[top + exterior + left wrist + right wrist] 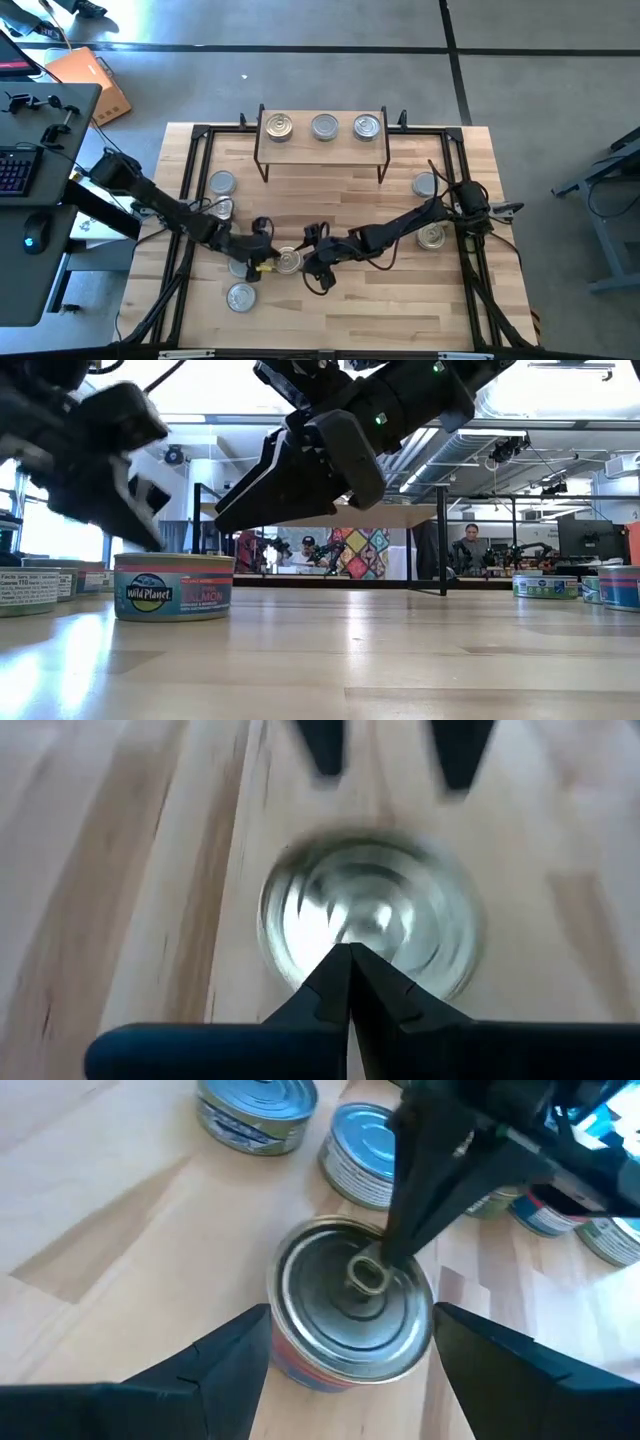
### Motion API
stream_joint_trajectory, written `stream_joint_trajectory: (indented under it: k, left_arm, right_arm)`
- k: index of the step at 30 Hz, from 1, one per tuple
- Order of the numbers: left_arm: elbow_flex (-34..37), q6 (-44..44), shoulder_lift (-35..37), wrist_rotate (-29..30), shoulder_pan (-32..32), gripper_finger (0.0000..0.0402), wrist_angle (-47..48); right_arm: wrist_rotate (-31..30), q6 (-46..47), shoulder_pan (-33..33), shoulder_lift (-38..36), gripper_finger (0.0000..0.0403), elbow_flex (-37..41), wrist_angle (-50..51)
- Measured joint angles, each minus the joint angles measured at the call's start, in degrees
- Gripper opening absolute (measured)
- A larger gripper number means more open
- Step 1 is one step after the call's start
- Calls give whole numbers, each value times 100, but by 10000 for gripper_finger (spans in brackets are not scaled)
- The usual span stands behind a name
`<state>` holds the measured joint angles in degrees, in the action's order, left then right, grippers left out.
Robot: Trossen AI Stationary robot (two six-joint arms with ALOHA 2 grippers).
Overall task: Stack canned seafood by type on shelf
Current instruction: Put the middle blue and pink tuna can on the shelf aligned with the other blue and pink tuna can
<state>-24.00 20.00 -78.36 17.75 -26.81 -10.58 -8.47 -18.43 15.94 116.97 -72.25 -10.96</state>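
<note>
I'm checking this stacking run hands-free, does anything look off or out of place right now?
One oddity: the shut left gripper has its tip on the lid of the salmon tin, just as the open right gripper straddles that tin. Nothing looks spilled, tipped or dented.

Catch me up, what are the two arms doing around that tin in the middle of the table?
Both arms meet over one salmon tin near the table's front. The left pincer, shut, has its tips down at the lid's pull tab. The right pincer stands open, one finger on either side of the tin, not yet closed. Three tins already sit on the shelf; others remain scattered on the table.
</note>
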Motion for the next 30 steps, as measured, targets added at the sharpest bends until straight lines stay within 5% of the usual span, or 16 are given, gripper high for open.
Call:
stream_joint_trajectory:
  k: [7,17,30]
  left_arm:
    - [-25,-361,-235,600,71,0,39]
    - [244,-712,-224,549,525,0,-320]
    - [275,-789,128,507,641,0,-524]
  right_arm:
    - [288,-442,45,273,271,0,-90]
    - [-348,-954,103,352,271,2,-182]
    - [-358,-1006,103,352,271,2,-221]
